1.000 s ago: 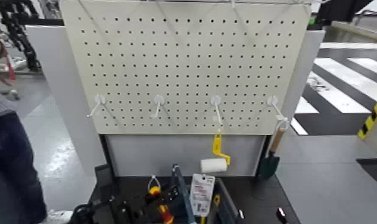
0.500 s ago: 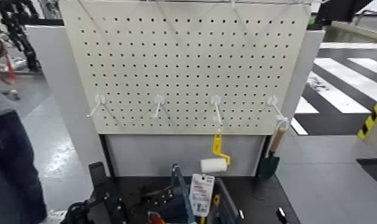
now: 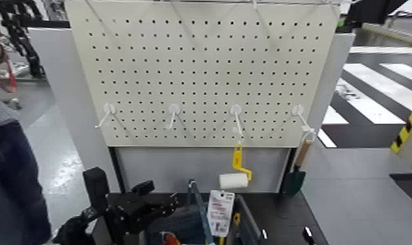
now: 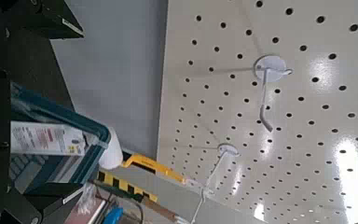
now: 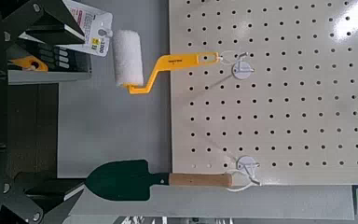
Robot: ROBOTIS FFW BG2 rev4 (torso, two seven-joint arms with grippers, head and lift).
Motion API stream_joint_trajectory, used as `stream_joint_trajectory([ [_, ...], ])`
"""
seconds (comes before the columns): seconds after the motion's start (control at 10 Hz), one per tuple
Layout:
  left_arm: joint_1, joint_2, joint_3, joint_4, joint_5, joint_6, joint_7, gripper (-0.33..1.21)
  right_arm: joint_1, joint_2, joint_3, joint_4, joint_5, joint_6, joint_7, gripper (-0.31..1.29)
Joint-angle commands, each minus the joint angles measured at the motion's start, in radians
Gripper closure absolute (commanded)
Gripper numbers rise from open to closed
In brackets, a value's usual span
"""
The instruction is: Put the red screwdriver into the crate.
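Release step: red screwdriver [image 3: 172, 239] looks in crate [image 3: 247, 219]; my left tool [image 4: 79, 110] is open beside it, lift clear next. Right tool [image 5: 79, 114] idles open, worktop's [image 3: 283, 218] right edge.

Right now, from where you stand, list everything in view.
Pegboard: 1, cream, upright at centre
Hooks: 4, white, in a row on the pegboard
Paint roller: 1, yellow handle and white roll, on the third hook from left
Trowel: 1, green with wooden handle, on the rightmost hook
Crate: 1, grey-blue, below the pegboard
Screwdriver: 1, red, in the crate
Printed card: 1, white, in the crate
Striped floor: 1, black and white, far right
Person: 1, dark trousers, left edge
Claws: 2, black; left over the crate, right low on the right
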Motion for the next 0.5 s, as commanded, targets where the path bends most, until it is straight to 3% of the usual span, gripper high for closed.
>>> stream_joint_trajectory([
  [0.1, 0.073, -0.030, 0.019, -0.036, -0.121, -0.145, 0.131, 0.13, 0.002, 0.000, -0.004, 0.000, -0.005, 0.001, 0.002, 0.19],
  [0.5, 0.194, -0.124, 0.049, -0.032, -0.228, -0.371, 0.354, 0.13, 0.006, 0.006, -0.009, -0.002, -0.016, 0.003, 0.006, 0.20],
])
